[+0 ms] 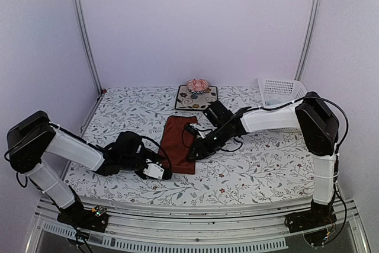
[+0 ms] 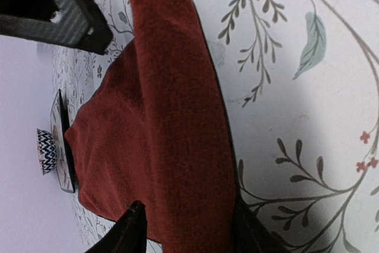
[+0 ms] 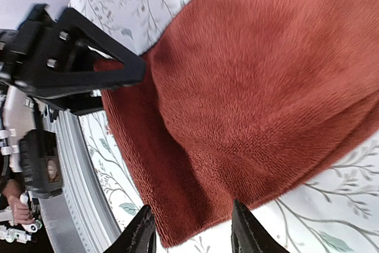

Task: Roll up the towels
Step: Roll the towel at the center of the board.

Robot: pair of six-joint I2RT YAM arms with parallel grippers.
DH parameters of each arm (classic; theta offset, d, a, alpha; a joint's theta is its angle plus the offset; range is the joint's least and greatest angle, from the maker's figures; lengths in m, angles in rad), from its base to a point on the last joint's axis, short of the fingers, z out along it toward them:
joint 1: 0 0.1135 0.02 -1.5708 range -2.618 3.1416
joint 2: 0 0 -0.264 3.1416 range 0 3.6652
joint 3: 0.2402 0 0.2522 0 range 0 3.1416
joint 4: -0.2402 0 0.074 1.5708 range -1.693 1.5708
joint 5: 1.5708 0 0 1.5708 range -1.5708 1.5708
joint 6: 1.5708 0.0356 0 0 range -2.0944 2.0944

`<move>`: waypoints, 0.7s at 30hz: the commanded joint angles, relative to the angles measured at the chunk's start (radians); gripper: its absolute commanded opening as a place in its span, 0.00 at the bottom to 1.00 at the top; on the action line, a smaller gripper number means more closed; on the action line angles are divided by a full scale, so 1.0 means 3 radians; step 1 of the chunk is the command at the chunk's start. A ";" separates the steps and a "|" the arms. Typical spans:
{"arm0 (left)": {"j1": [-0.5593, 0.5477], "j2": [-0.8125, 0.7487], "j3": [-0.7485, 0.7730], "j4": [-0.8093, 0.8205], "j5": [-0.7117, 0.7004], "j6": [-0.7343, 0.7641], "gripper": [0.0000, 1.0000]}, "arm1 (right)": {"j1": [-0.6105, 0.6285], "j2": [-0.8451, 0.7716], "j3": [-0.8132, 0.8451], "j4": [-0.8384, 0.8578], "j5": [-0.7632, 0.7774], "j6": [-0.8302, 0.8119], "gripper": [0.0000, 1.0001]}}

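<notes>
Dark red towel [image 1: 180, 143]: spread at mid-table on the white floral table covering [image 1: 254, 158], its long axis running away from the arms, just in front of the dark floral mat [image 1: 189, 102]. Left gripper [image 1: 166, 174]: at the towel's near corner. Its wrist view shows a raised fold of cloth filling the gap between both fingers [image 2: 127, 235], not pinched. Right gripper [image 1: 192, 154]: over the towel's right edge, fingers spread, nothing held. Its wrist view shows the hem lying between the tips. Overhead view alone: white basket [image 1: 281, 90], far right. Left wrist view alone: zigzag pattern on the small bowl [image 2: 47, 151] on the mat.
</notes>
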 commanded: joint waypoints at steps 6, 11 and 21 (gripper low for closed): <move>0.0053 0.0150 -0.0012 -0.0692 0.0054 -0.0120 0.49 | -0.0042 -0.0596 -0.0256 0.0305 0.0025 -0.0190 0.41; 0.0122 0.0147 0.0132 -0.0917 0.0229 -0.0211 0.49 | 0.0221 -0.0522 -0.0417 0.0505 -0.0166 -0.0504 0.40; 0.0319 0.0040 0.0389 -0.1423 0.0695 -0.0309 0.50 | 0.0473 -0.0718 -0.1073 0.1151 0.0725 -0.1133 0.56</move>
